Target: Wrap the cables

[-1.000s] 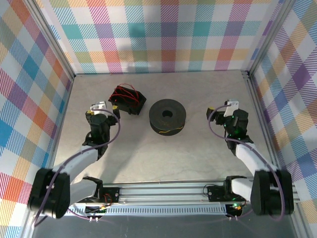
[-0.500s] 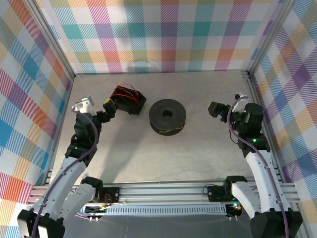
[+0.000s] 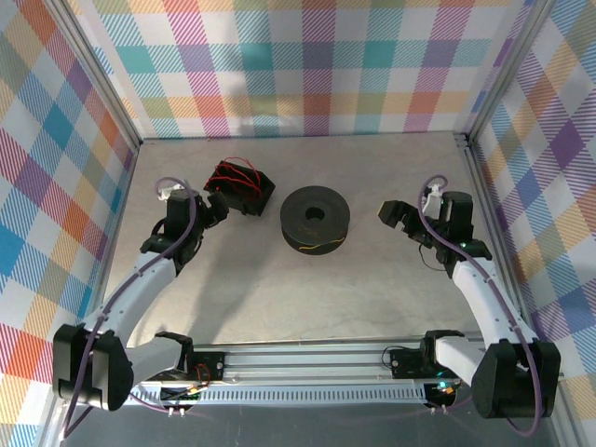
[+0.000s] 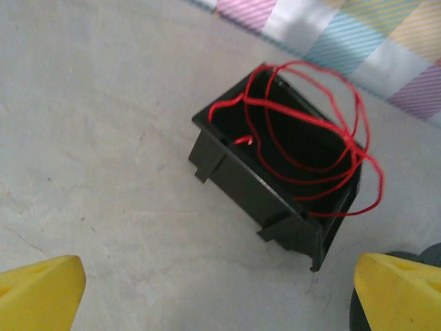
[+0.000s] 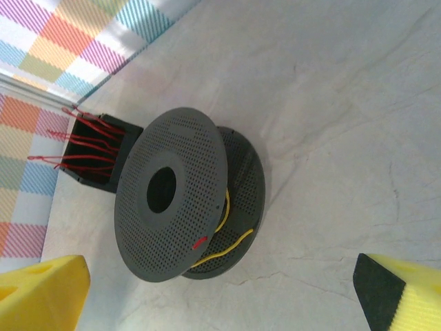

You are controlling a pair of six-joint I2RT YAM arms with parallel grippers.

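Walls [image 3: 307, 65] of plaid close the worktop [image 3: 279, 289] on three sides. One black box [image 3: 250, 191] sits near the back left corner, with red cable [image 4: 301, 118] looping loosely out of its open top. One black perforated spool [image 3: 316, 220] lies near it at centre, with a bit of yellow cable [image 5: 227, 248] between its discs. Two end effectors are spread wide and hold nothing: the left end effector [image 3: 214, 207] faces the box, the right end effector [image 3: 391, 214] the spool. Bare worktop lies nearer the arms.

Grey table [image 3: 372, 284] — on it a black box [image 3: 253, 196] holding red cables [image 3: 234, 173], beside a black spool [image 3: 316, 220].
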